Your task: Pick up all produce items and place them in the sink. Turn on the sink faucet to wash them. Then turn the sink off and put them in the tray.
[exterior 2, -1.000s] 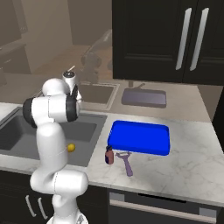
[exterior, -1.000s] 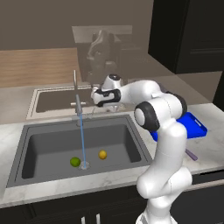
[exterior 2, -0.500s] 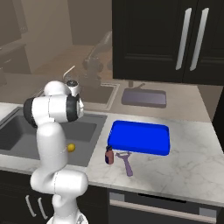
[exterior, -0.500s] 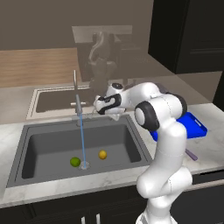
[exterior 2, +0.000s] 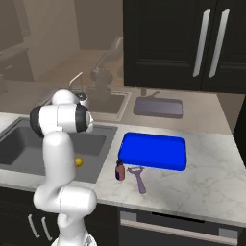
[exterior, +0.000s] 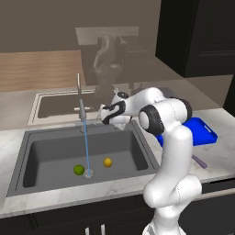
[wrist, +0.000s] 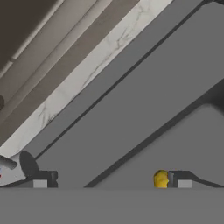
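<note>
Water runs in a thin blue stream (exterior: 86, 147) from the slim sink faucet (exterior: 80, 103) into the dark grey sink (exterior: 46, 153). The green lime (exterior: 79, 170) lies on the basin floor beside the drain, and the yellow lemon (exterior: 107, 162) sits a little to its right, apart from it. My gripper (exterior: 103, 115) hangs over the sink's back edge, just right of the faucet, open with nothing between its fingers. In the hand view my gripper (wrist: 111, 179) looks down the basin wall, with the lemon (wrist: 161, 178) next to one fingertip (wrist: 179, 177). The blue tray (exterior: 202, 131) lies on the counter to the right.
A small dark bottle (exterior 2: 120, 170) and a purple peeler (exterior 2: 139, 178) lie on the marble counter (exterior 2: 202, 178) in front of the tray (exterior 2: 153, 150). Dark cabinets (exterior 2: 192, 43) rise behind it. The lemon (exterior 2: 78, 162) shows past my arm in the right base view.
My gripper has come down from beside the faucet's top toward the sink's back edge. The water keeps running and both fruits lie where they were.
</note>
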